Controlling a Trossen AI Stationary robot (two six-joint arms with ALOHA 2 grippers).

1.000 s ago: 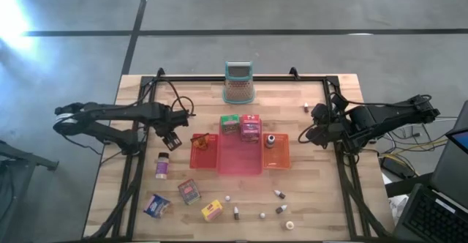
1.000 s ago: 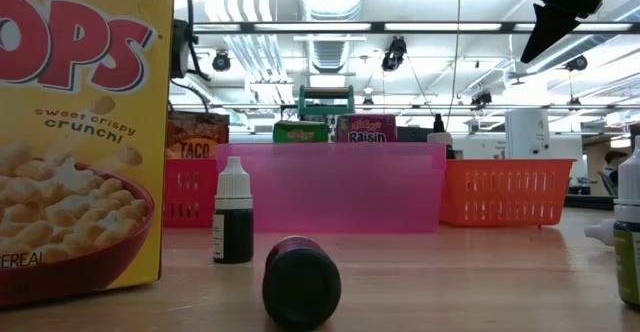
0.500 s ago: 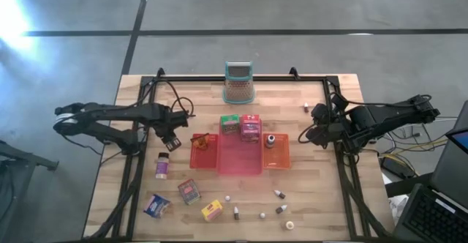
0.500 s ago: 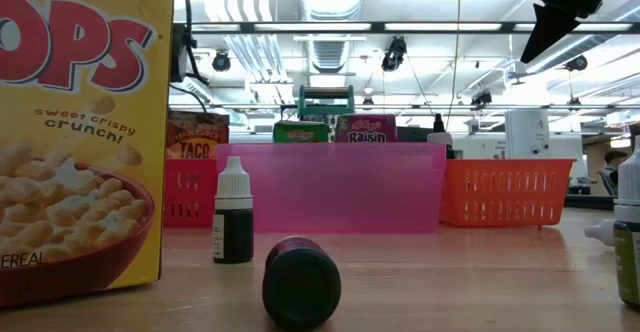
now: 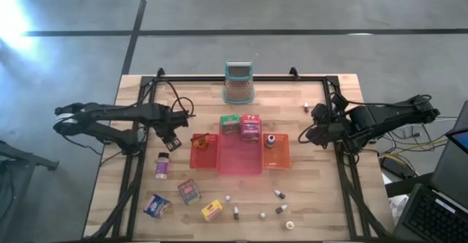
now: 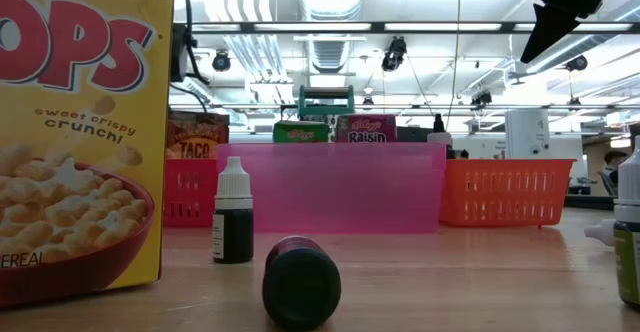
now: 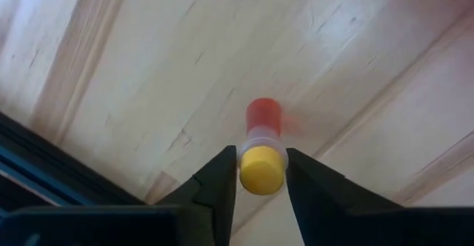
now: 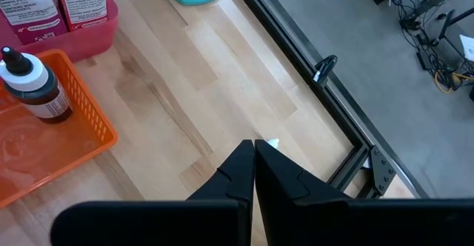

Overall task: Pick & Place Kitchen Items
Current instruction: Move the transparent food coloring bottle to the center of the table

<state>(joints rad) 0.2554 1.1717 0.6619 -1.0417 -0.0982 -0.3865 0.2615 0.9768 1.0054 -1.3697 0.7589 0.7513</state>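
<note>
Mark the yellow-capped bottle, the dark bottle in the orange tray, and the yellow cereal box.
yellow-capped bottle (image 7: 262,170), left wrist view, cap.
dark bottle (image 8: 41,94), right wrist view, body.
yellow cereal box (image 6: 75,142), low view, front face.

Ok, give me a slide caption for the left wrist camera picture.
Left gripper closed on a small yellow-capped red bottle above the wooden table.
</note>
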